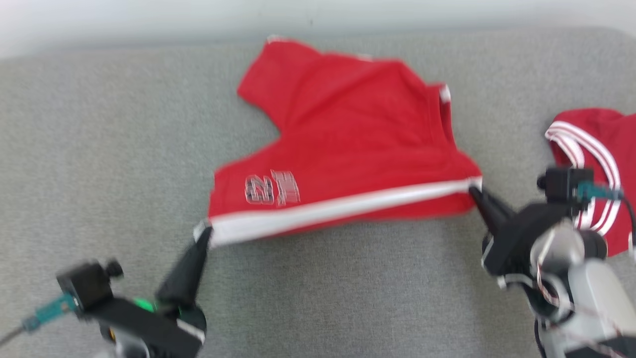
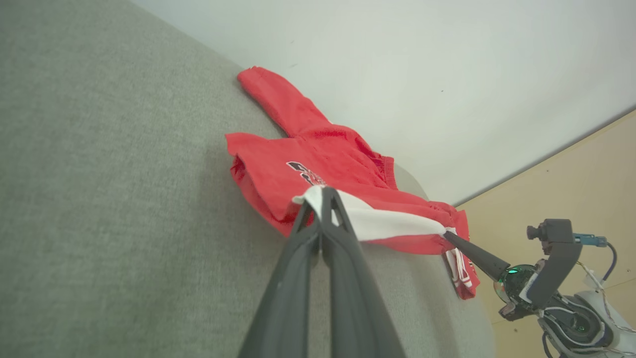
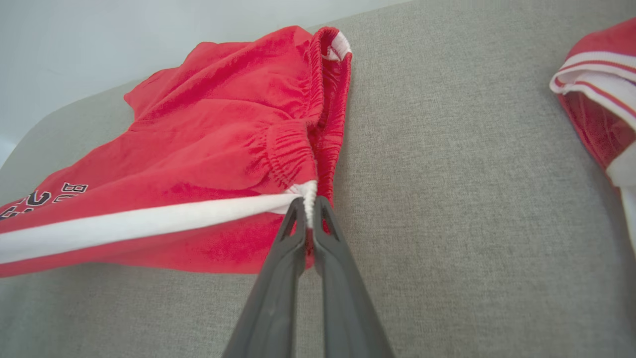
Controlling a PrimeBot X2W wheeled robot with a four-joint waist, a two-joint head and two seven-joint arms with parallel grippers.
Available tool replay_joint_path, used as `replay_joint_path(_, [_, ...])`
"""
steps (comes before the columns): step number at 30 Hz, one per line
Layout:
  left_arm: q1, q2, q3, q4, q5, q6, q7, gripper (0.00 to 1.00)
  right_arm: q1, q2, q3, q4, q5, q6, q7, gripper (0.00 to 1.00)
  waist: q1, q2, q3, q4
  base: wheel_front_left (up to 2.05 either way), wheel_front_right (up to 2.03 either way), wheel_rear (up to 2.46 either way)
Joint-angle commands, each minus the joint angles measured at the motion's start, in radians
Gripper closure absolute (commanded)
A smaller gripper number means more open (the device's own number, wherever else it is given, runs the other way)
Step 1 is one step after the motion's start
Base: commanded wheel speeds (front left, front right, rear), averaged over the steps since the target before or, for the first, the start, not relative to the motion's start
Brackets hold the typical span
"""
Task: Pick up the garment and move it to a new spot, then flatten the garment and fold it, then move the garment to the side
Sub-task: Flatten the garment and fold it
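Two hands, both clamped on one garment. We note the left hand [image 1: 203, 230] at the lower left of the head frame, its dark fingers pressed together on the hem end of the white stripe [image 1: 338, 209] that runs along the near edge of the red shorts [image 1: 348, 134]. The right hand [image 1: 474, 190] sits at the middle right of that frame, likewise pinched shut, gripping the other end of the stripe where it meets the gathered waistband [image 3: 325, 99]. The stripe is drawn taut in a straight line between the two grips. In the left wrist frame this held edge looks raised a little off the surface, while the rest of the shorts lies behind it. The shorts occupy the centre and upper centre of the head frame, spread on a counter [image 1: 99, 149] covered in grey fabric, one leg reaching toward the top edge where the counter meets a pale wall [image 2: 447, 74]. A dark printed number and lettering [image 1: 271, 189] shows on the leg nearest the left hand; we cannot read it, as the head frame is blurred. A second red garment [image 1: 598, 134] with white striped trim lies at the right edge of the head frame, apart from the shorts and partly behind the right arm.
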Motion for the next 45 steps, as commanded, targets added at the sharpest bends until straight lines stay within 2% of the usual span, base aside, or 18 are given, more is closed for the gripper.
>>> replay_joint_path(1, [0.045, 0.011, -0.007, -0.015, -0.022, -0.003, 0.013, 1.0, 0.058, 0.013, -0.02, -0.039, -0.012, -0.002, 0.022, 1.0, 0.0003, 0.0002, -0.064, 0.012, 0.0, 0.0, 0.0])
replay_joint_path(6, [0.156, 0.038, -0.037, -0.059, -0.097, -0.004, 0.076, 1.0, 0.237, 0.05, -0.078, -0.183, -0.018, -0.002, 0.117, 1.0, 0.0003, 0.0002, -0.1, 0.02, 0.0, 0.0, 0.0])
replay_joint_path(12, [0.267, 0.078, -0.052, -0.117, -0.197, 0.029, 0.159, 1.0, 0.412, 0.075, -0.143, -0.323, -0.05, -0.002, 0.201, 1.0, 0.0003, 0.0002, -0.12, 0.012, 0.0, 0.0, 0.0])
replay_joint_path(19, [0.401, 0.155, -0.098, -0.204, -0.3, 0.11, 0.3, 1.0, 0.506, 0.086, -0.184, -0.34, -0.099, -0.002, 0.218, 1.0, 0.0003, 0.0002, -0.136, -0.013, 0.0, 0.0, 0.0])
replay_joint_path(22, [0.432, 0.175, -0.095, -0.239, -0.323, 0.149, 0.318, 1.0, 0.539, 0.094, -0.198, -0.344, -0.094, -0.003, 0.234, 1.0, 0.0003, 0.0002, -0.141, -0.022, 0.0, 0.0, 0.0])
replay_joint_path(26, [0.436, 0.183, -0.088, -0.258, -0.315, 0.168, 0.314, 1.0, 0.571, 0.101, -0.204, -0.355, -0.092, -0.002, 0.256, 1.0, 0.0003, 0.0002, -0.143, -0.026, 0.0, 0.0, 0.0])
replay_joint_path(29, [0.397, 0.172, -0.068, -0.255, -0.281, 0.171, 0.276, 1.0, 0.582, 0.108, -0.206, -0.37, -0.085, -0.003, 0.249, 1.0, 0.0003, 0.0002, -0.142, -0.033, 0.0, 0.0, 0.0])
replay_joint_path(34, [0.294, 0.121, -0.032, -0.209, -0.212, 0.151, 0.193, 1.0, 0.547, 0.12, -0.178, -0.388, -0.044, -0.003, 0.203, 1.0, 0.0003, 0.0002, -0.133, -0.045, 0.0, 0.0, 0.0])
replay_joint_path(40, [0.114, 0.041, -0.015, -0.107, -0.111, 0.126, 0.098, 1.0, 0.478, 0.128, -0.144, -0.389, 0.014, -0.002, 0.12, 1.0, 0.0003, 0.0002, -0.093, -0.058, 0.0, 0.0, 0.0])
replay_joint_path(45, [-0.048, -0.016, -0.033, 0.015, -0.039, 0.101, 0.061, 1.0, 0.408, 0.13, -0.119, -0.377, 0.05, -0.002, 0.038, 1.0, 0.0003, 0.0002, -0.044, -0.069, 0.0, 0.0, 0.0])
